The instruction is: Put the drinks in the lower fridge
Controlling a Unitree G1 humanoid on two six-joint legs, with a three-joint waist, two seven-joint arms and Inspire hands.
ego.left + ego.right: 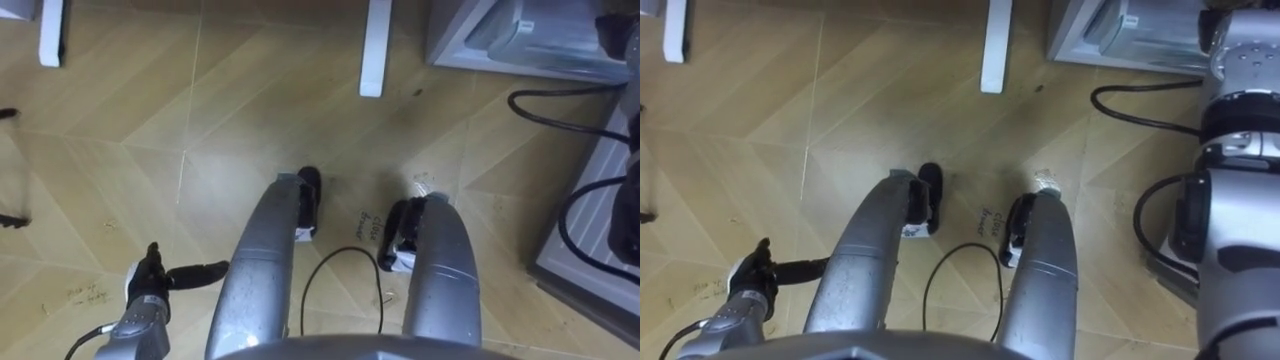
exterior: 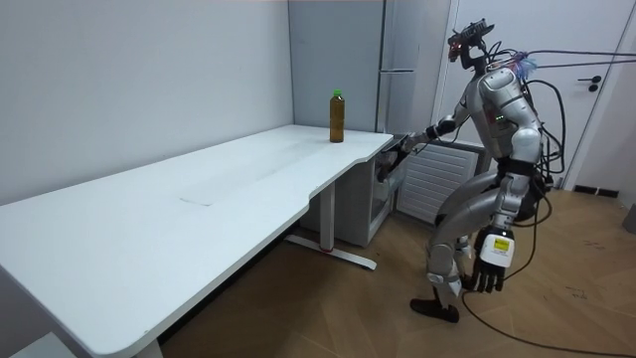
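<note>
On the white desk [image 2: 149, 229] stands one bottle [image 2: 337, 116]. It holds a brown drink and has a green cap. It stands straight up near the far corner of the desk, close to the tall grey fridge [image 2: 399, 60]. Nothing is touching the bottle, and it is well away from both hands.

The robot stands on the wood floor [image 1: 120, 130] at the end of the desk, in front of the fridge. Its knees are bent a little.

Its right arm is stretched out in front of it. The right hand [image 2: 391, 157] is low, just beside the edge of the desk and near the bottom part of the fridge. This hand is open, but I cannot tell if it touches anything.

Its left hand [image 1: 150, 282] hangs down by its side, next to its leg. The dark fingers are loose and a bit spread out. This hand holds nothing.

Looking down from the head, the robot's two feet are on the floor. Two white desk legs [image 1: 375, 45] are ahead of them, and a corner of the fridge is ahead and to the right.
</note>
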